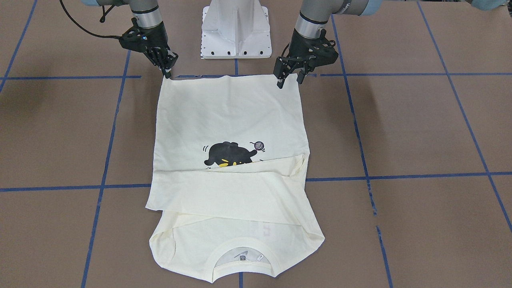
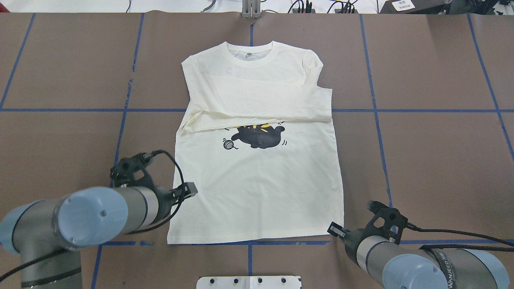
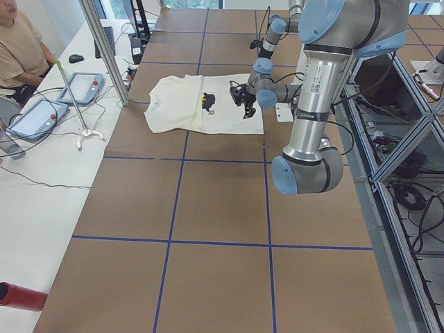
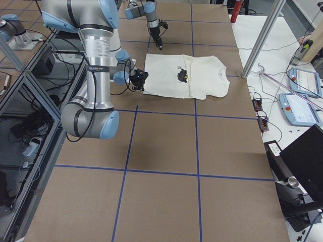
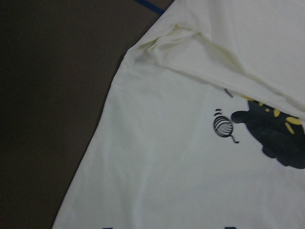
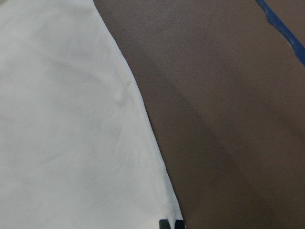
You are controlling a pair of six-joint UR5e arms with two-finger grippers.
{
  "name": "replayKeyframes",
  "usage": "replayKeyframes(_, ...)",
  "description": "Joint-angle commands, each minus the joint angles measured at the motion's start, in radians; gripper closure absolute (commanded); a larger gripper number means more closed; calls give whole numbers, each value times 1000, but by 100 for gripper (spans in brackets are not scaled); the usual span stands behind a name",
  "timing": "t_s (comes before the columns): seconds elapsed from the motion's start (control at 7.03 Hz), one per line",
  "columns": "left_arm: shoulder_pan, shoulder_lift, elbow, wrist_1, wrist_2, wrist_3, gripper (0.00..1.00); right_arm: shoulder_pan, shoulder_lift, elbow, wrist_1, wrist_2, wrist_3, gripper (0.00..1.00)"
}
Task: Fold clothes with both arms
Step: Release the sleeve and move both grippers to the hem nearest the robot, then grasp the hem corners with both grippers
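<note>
Right, nothing sits on the brown table (image 1: 420,128) around the cream T-shirt (image 1: 232,116) except the blue tape lines (image 1: 400,176). The white pedestal base (image 1: 235,28) stands just behind the hem, between the two arms. Off the table, a seated person (image 3: 17,48) and some tablets (image 3: 83,84) line the far side.

For writing, you get very little. A strap (image 2: 441,261) on the right arm carries white lettering that reads roughly "WANJEED". The neck label is too small to read. A folded sleeve (image 1: 224,196) covers whatever sits beside the black cat print (image 1: 230,154) and its yarn ball (image 1: 260,145).

The shirt lies flat at the table's middle, print side up. Its long axis runs from near the robot to far, with the hem (image 2: 257,239) near and the collar (image 1: 244,250) far.

The left gripper (image 1: 290,83) is spread over the hem's left corner. The right gripper (image 1: 168,73) has its fingers drawn close together at the right corner, and cloth is between them.
</note>
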Motion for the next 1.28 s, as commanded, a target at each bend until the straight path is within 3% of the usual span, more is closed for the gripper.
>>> replayKeyframes(0.0,92,83,-6,29,63,-85,20,0,0,4,0,0,0,100)
replayKeyframes(0.85,129,19,62,42,58,-87,28,0,-9,4,0,-1,0,100)
replayKeyframes(1.0,135,17,69,42,58,-87,35,0,-9,2,0,-1,0,100)
replayKeyframes(1.14,135,19,71,42,58,-87,54,0,-11,4,0,-1,0,100)
